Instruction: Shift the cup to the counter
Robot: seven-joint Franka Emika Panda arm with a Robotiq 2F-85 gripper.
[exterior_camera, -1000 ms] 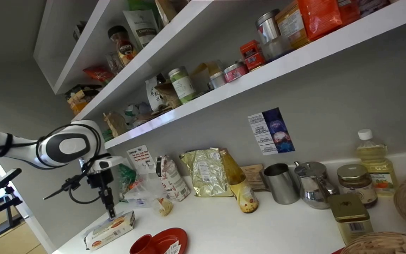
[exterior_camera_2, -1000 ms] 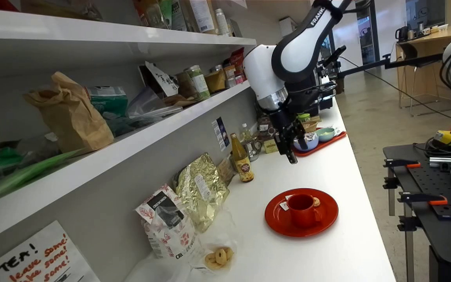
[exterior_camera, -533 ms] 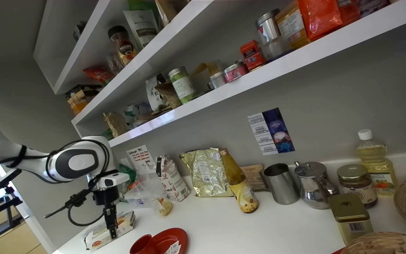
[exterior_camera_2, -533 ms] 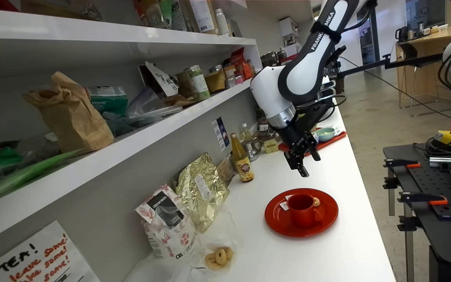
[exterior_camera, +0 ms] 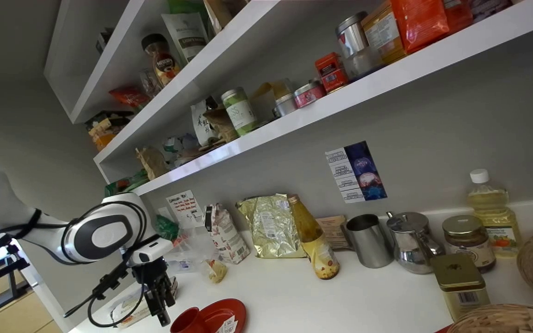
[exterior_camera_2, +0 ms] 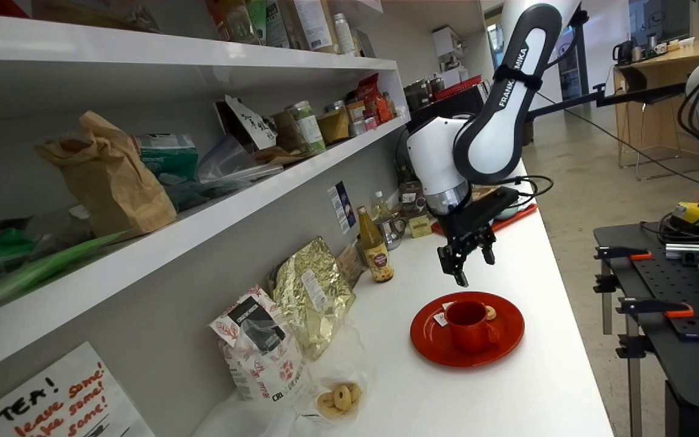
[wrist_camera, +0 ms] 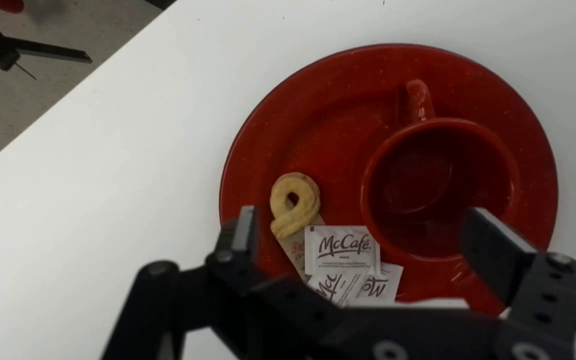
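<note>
Red cup (exterior_camera_2: 468,337) upright on red plate (exterior_camera_2: 425,340), gripper (wrist_camera: 364,222) spread nearby

The cup's axis is vertical, and its handle (exterior_camera_2: 494,333) points to the free edge of the white counter (exterior_camera_2: 543,388) and to the top of the wrist view. That view looks down into the cup to its base, and shows the McCafé packets (wrist_camera: 343,250) and a ring-shaped snack (wrist_camera: 295,215) lying beside it on the plate. In an exterior view the whole plate shows, but the cup (exterior_camera_2: 466,343) hides most of the packets. In an exterior view the cup (exterior_camera: 190,323) is cut off by the lower edge and its handle is out of sight. The gripper hangs near the cup, fingers (wrist_camera: 493,255) wide apart, holding nothing; both exterior views show a gap between it and the cup. Farther off, a bottle (exterior_camera_2: 376,246) and a gold foil bag (exterior_camera_2: 310,297) stand at the counter's back.
</note>
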